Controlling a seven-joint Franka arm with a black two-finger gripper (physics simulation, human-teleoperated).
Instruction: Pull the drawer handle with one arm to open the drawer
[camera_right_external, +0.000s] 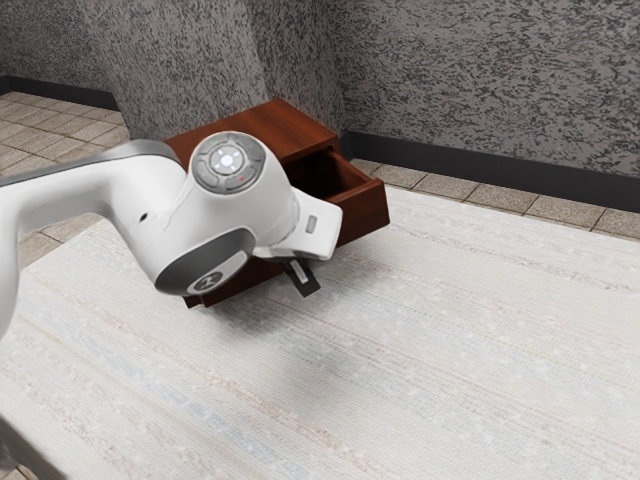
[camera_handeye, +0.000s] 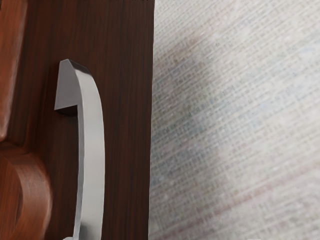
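while our end effector (camera_right_external: 303, 277) sits by the front of the partly open drawer (camera_right_external: 362, 208), the drawer handle (camera_handeye: 90, 150) lies close before it; we cannot tell whether it is apart or clamped.

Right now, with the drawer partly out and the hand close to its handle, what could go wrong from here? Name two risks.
One: the handle is a smooth, curved metal bar, so the gripper might slip off it in a pull. Two: the drawer is already partly out of the small cabinet, which looks free-standing on the woven surface; a harder pull might drag the whole cabinet.
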